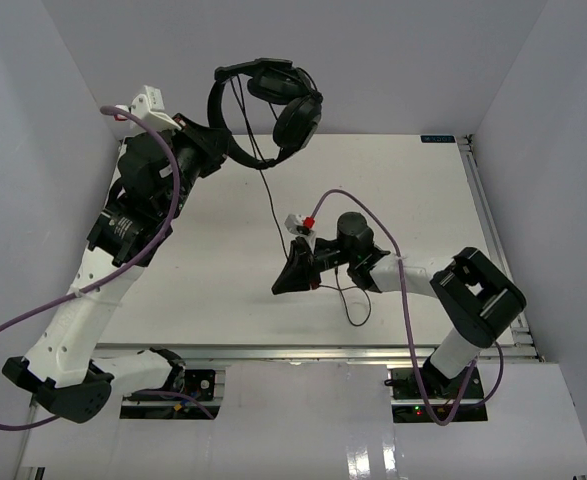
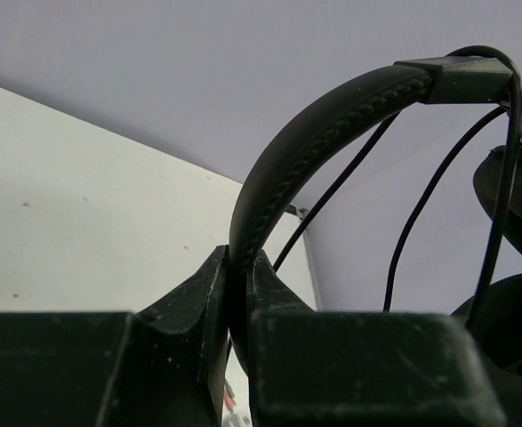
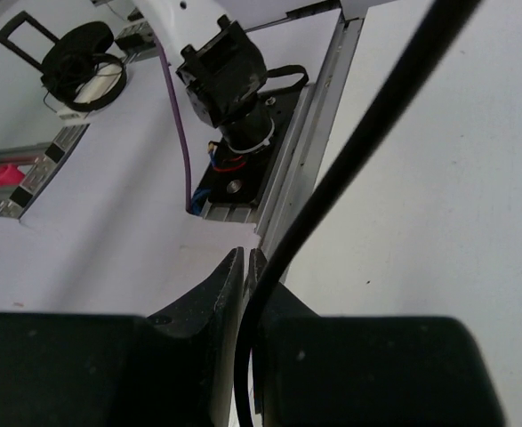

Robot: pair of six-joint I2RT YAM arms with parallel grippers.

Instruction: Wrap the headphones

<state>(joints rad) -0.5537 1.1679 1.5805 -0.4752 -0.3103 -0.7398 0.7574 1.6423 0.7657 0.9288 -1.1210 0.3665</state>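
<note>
White surface (image 1: 213, 270) lies under the headphones (image 1: 298, 120), held up near its far edge by the left pincer (image 1: 221, 150). The left wrist and top external views show it clamped on the headband (image 2: 332, 116). Both cups (image 1: 278, 82) point right. The cord (image 1: 270, 200) runs far-to-near into the right pincer (image 1: 295, 272), pinched shut on it.

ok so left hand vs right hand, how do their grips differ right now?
Left hand clamps the thick headband; right hand pinches the thin cord. Left hand is at the far-left edge of the table, right hand near its middle. Shared: both are shut on parts of the headphones.
</note>
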